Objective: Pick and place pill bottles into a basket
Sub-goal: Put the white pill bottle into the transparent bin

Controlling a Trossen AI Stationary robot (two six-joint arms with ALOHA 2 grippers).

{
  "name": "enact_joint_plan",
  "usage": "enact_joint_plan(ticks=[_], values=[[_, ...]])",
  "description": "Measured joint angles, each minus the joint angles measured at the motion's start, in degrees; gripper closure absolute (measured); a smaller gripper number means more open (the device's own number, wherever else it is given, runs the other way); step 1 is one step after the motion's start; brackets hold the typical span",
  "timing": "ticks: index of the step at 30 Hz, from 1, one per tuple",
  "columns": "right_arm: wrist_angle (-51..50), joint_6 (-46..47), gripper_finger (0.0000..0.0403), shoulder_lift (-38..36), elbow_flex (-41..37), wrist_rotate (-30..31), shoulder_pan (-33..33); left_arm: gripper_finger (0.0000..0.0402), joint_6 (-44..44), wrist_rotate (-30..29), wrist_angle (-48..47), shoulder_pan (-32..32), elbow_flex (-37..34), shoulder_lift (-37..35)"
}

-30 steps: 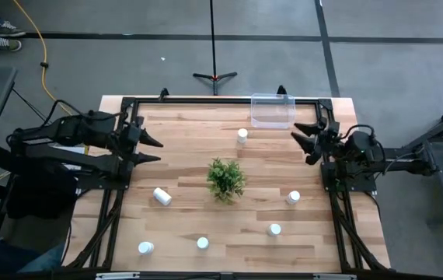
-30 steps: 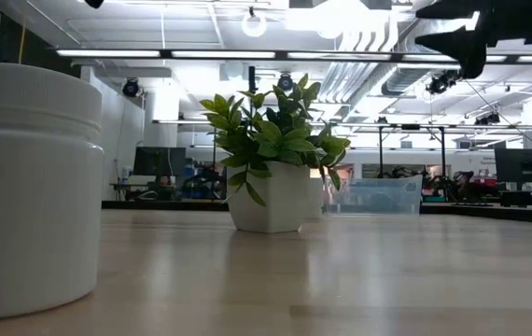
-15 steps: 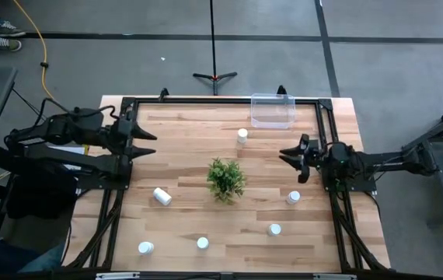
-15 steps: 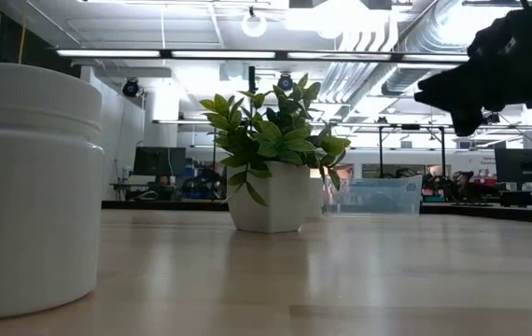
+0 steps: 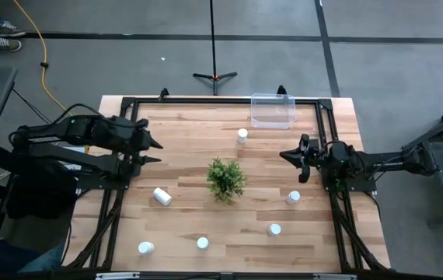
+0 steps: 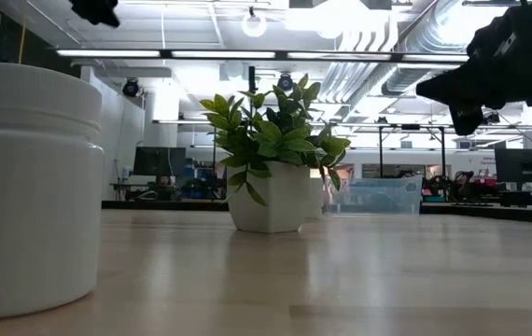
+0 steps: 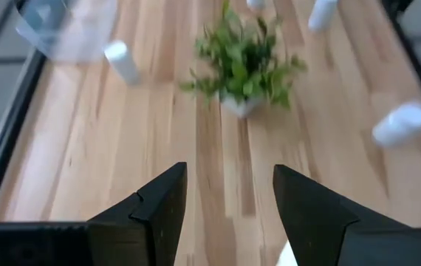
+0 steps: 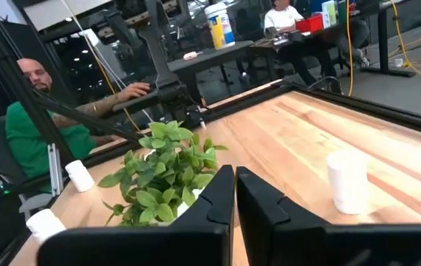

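The table (image 5: 190,155) is a pale wood top with the green plant (image 5: 226,179) at its middle and the clear basket (image 5: 273,110) at the far edge, nearer the right arm. The basket looks empty; all six pill bottles (image 5: 242,136) sit out on the wood: five upright, one at the left (image 5: 161,196) lying tipped.

The right gripper (image 5: 290,155), fingers pressed together and holding nothing, hangs above the table's right side. The bottle at the right (image 5: 293,197) stands just toward the near edge from it, so the right arm is probably closest to that one.

The left gripper (image 5: 155,151), fingers apart and empty, points toward the plant; the tipped bottle is nearest it.

No readable label or writing on any bottle.
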Motion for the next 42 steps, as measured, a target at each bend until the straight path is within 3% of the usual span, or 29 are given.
enact_joint_plan(ticks=[12, 19, 29, 35, 42], values=[[-8.49, -0.03, 0.0349, 0.02, 0.00, -0.18, 0.00, 0.0167, 6.17, 4.76, -5.23, -0.02, -0.04, 7.99], [-8.46, -0.02, 0.0344, 0.02, 0.00, 1.18, 0.00, 0.0167, 9.66, 12.76, -5.21, -0.04, -0.06, 11.63], [-8.53, 1.10, 0.0356, 0.00, 0.00, 2.49, 0.00, 0.0167, 8.97, 12.11, -5.60, -0.04, -0.08, 16.58], [-9.86, 1.07, 0.0353, 0.02, 0.00, 2.38, 0.00, 0.0167, 4.06, 11.54, -4.29, -0.02, -0.09, 18.61], [-12.65, 1.05, 0.0354, 0.02, 0.00, 2.38, 0.00, 0.0167, 7.16, 12.19, -7.05, -0.02, -0.09, 19.47]])
